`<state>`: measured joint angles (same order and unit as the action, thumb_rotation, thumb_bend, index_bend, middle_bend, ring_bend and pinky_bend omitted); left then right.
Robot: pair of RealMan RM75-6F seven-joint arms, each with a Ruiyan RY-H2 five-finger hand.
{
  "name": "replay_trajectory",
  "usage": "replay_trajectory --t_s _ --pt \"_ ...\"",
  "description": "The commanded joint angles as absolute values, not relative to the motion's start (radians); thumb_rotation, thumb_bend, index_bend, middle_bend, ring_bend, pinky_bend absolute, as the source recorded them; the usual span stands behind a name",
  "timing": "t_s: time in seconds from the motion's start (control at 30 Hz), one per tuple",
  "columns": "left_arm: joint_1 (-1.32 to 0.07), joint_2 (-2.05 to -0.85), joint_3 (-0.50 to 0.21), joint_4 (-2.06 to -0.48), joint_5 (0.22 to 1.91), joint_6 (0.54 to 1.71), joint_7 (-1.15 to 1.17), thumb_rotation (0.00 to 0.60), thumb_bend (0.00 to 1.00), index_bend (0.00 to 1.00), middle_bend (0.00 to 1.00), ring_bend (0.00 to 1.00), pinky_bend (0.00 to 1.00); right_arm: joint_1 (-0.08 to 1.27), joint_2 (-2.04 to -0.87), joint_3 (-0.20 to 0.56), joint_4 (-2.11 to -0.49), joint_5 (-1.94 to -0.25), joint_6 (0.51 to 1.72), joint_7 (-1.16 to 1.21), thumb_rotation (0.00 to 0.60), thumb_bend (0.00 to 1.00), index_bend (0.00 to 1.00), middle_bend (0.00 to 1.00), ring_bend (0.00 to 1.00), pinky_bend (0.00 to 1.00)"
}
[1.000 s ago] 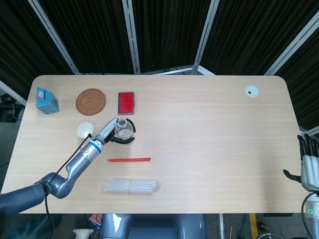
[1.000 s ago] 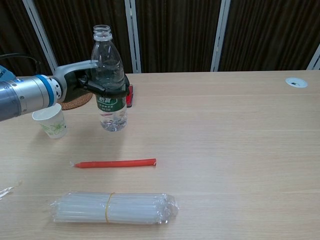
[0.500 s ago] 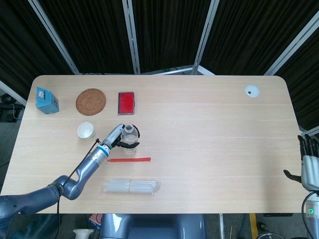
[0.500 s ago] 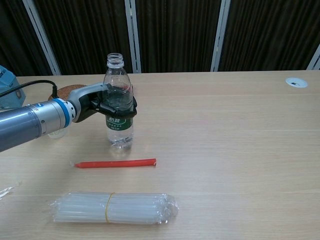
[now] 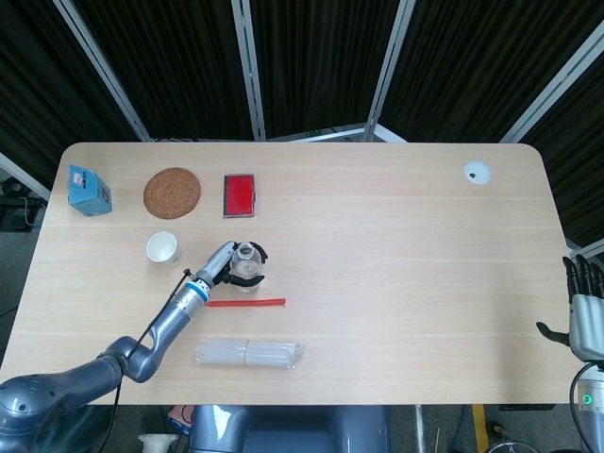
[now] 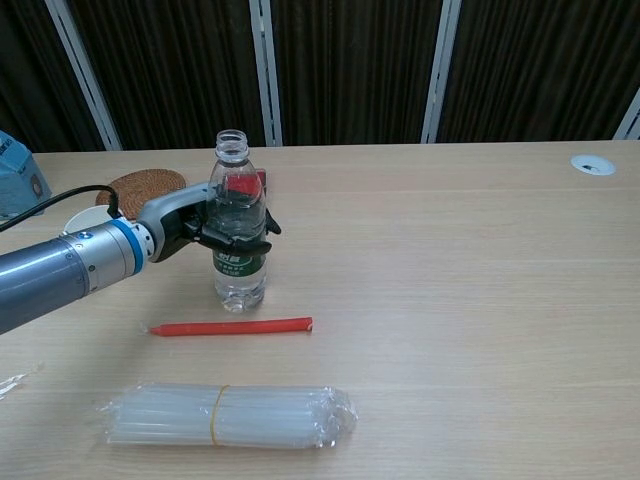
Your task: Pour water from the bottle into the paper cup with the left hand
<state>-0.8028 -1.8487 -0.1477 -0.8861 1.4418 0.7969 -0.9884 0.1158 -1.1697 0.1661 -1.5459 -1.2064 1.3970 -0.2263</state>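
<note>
L hand grips clear bottle upright on table, cup off to its left.

Blue box [image 5: 89, 189] far left, print too small to read. Round woven mat [image 5: 172, 192] next. White paper cup [image 5: 162, 247] stands w/ mouth up, left of the bottle. Left hand [image 6: 196, 226] has fingers [image 6: 246, 241] wrapped round the bottle [image 6: 238, 240]: clear ribbed plastic, no cap, green label w/ white writing, unreadable. Bottle's base rests on the wood-grain table [image 5: 396, 255], just above the red stick [image 5: 245, 302]. Red flat case [image 5: 239, 194] behind. Clear wrapped tube bundle [image 6: 228, 415] near front edge. Right hand [image 5: 587, 311] far right, off the table, fingers apart, holding nothing.
</note>
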Motion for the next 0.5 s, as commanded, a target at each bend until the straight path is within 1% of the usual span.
replay_trajectory --t_s 0.03,0.07,0.1,0.17,0.23,0.5 --pt "-0.802 -1.855 -0.137 -0.871 1.452 0.804 -1.009 0.600 0.16 0.31 0.16 0.10 0.21 0.116 -1.170 0.166 -1.545 -1.206 1.398 -0.228 0.600 0.00 0.00 0.00 0.00 0.00" --pt "-0.802 -1.855 -0.133 -0.868 1.457 0.806 -1.017 0.600 0.13 0.24 0.11 0.07 0.18 0.116 -1.170 0.166 -1.545 -1.206 1.398 -0.227 0.600 0.00 0.00 0.00 0.00 0.00" --pt "-0.801 -1.854 -0.125 -0.867 1.466 0.811 -1.033 0.600 0.08 0.15 0.05 0.03 0.13 0.116 -1.170 0.166 -1.546 -1.207 1.399 -0.227 0.600 0.00 0.00 0.00 0.00 0.00" --pt "-0.799 -1.848 -0.111 -0.867 1.485 0.825 -1.064 0.600 0.03 0.03 0.00 0.00 0.07 0.115 -1.170 0.166 -1.547 -1.206 1.399 -0.226 0.600 0.00 0.00 0.00 0.00 0.00" --pt "-0.797 -1.845 -0.101 -0.862 1.498 0.837 -1.088 0.600 0.02 0.00 0.00 0.00 0.06 0.115 -1.170 0.165 -1.547 -1.207 1.398 -0.226 0.600 0.00 0.00 0.00 0.00 0.00" --pt "-0.784 -1.823 -0.080 -0.864 1.521 0.881 -1.141 0.600 0.02 0.00 0.00 0.00 0.05 0.117 -1.173 0.162 -1.547 -1.209 1.398 -0.233 0.600 0.00 0.00 0.00 0.00 0.00"
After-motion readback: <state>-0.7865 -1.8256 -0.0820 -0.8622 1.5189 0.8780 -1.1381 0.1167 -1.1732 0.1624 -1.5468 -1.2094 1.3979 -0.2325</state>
